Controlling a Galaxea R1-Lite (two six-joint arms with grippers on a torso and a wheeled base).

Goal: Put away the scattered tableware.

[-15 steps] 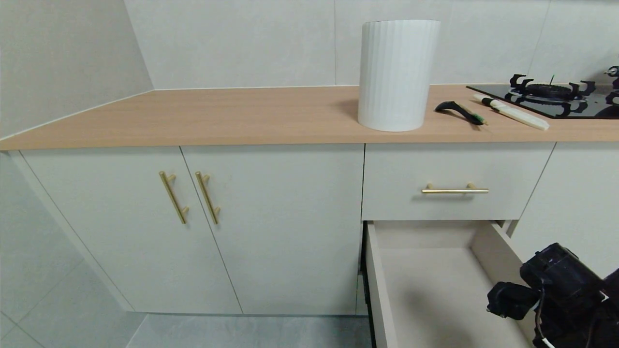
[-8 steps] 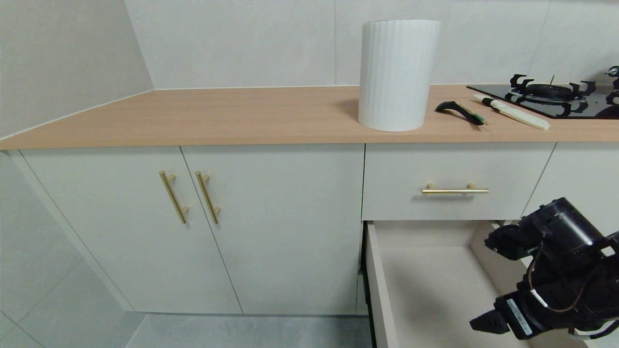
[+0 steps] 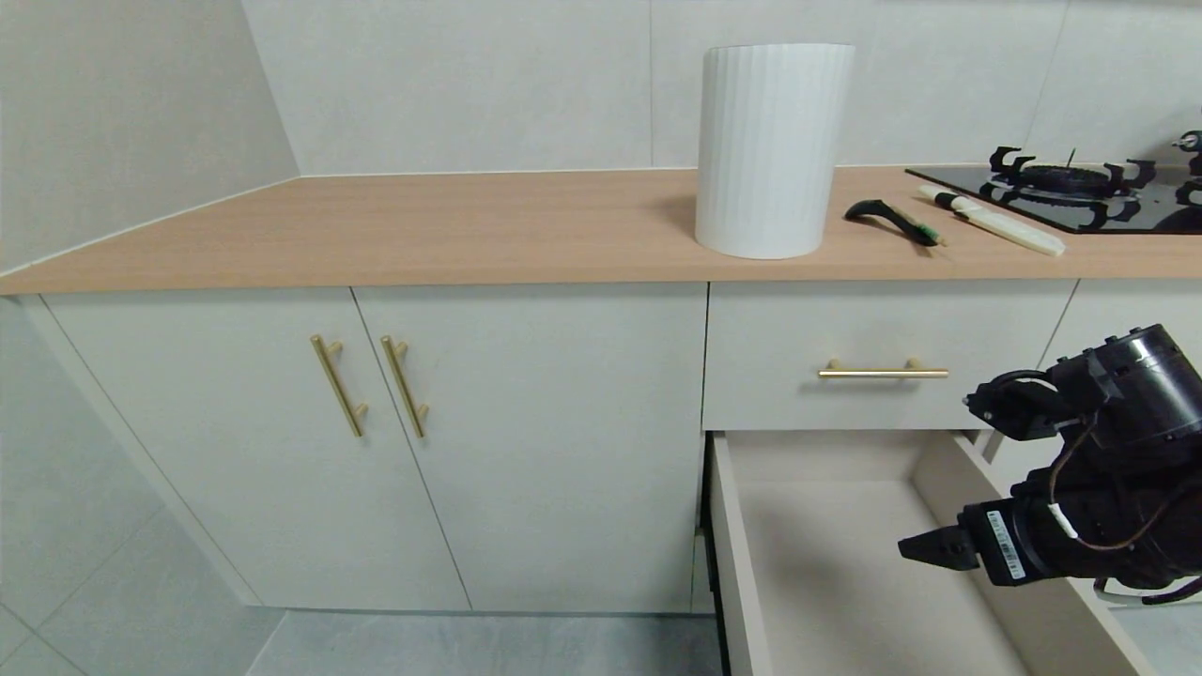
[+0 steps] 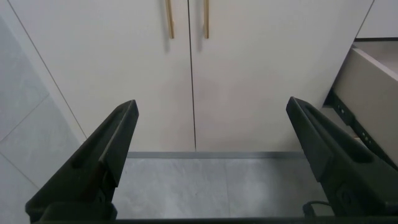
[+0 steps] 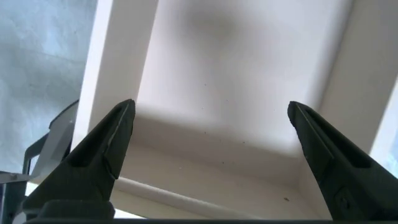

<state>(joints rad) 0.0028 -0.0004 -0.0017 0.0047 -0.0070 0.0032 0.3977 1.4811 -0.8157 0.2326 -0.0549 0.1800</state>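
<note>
Tableware lies on the counter [image 3: 423, 225] at its right end: a black-handled utensil [image 3: 890, 216] and a long white utensil [image 3: 997, 222], near each other but apart; the black one is just right of a tall white ribbed cylinder [image 3: 772, 145], and the white one lies along the near edge of the black stove top [image 3: 1080, 192]. Below that stretch of counter a shut drawer carries a gold handle [image 3: 883, 372]; beneath it the lower drawer [image 3: 734, 545] stands pulled out, its pale floor bare. The right pincer [image 3: 930, 549] hangs over the open drawer's right side, well below the utensils; its fingers [image 5: 102, 155] are spread wide with nothing between them, and its wrist view looks down into the drawer's inside. The left pincer [image 4: 211, 158] is likewise spread wide and holds nothing; it faces the pair of cabinet doors [image 4: 193, 74] with gold handles and the grey floor [image 4: 205, 186] at their foot, with the open drawer's side just at the edge.
</note>
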